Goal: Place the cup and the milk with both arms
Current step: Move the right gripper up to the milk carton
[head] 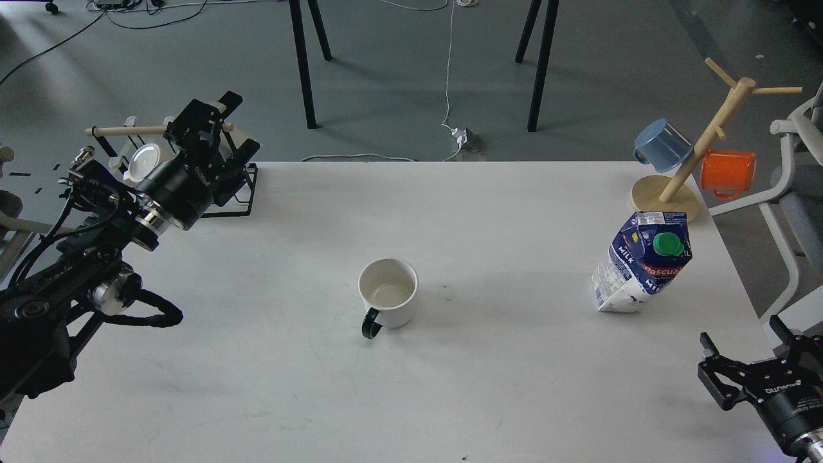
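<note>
i see a white table [450, 386] on a grey floor [398, 90]. at 12 o'clock, black trestle legs [302, 64] and a white cable [448, 71] ending at a plug block [464, 137]. at 3 o'clock, a white chair [794, 193].

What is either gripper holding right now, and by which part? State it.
Nothing is held. The left gripper is up by the rack at the table's far left; the right gripper is open at the near right. The cup and milk stand free.

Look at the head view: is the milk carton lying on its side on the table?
No, the milk carton stands upright on the table, its green cap facing the camera.
</note>
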You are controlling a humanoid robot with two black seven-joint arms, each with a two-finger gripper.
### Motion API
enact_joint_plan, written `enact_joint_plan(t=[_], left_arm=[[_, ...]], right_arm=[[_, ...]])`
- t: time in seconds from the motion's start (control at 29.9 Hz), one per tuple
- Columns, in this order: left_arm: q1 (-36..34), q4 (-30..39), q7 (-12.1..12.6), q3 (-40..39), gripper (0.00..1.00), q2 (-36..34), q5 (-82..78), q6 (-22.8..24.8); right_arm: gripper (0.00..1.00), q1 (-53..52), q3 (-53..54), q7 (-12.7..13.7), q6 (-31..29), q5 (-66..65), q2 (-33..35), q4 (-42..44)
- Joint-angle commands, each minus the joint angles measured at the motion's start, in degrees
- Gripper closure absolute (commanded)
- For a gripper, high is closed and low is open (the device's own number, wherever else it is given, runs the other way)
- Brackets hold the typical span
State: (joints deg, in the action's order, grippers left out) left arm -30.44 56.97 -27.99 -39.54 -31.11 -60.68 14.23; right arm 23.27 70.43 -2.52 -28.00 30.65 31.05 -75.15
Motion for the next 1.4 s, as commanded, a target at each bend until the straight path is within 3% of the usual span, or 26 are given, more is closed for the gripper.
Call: enact_joint_plan(t=[0.0,1.37], left_arm=[[0.9,0.0,0.0,0.1,0.02,0.0,0.0,-0.1],[4.1,0.0,0.0,0.3,0.02,-1.1,0.0,-0.4]], right_arm=[[0.01,-1.0,-3.6,-0.1,0.0,-0.2,-2.7,0.0],[0.01,-17.4,-4.6,-0.2,0.0,-0.4,-9.5,5.6]])
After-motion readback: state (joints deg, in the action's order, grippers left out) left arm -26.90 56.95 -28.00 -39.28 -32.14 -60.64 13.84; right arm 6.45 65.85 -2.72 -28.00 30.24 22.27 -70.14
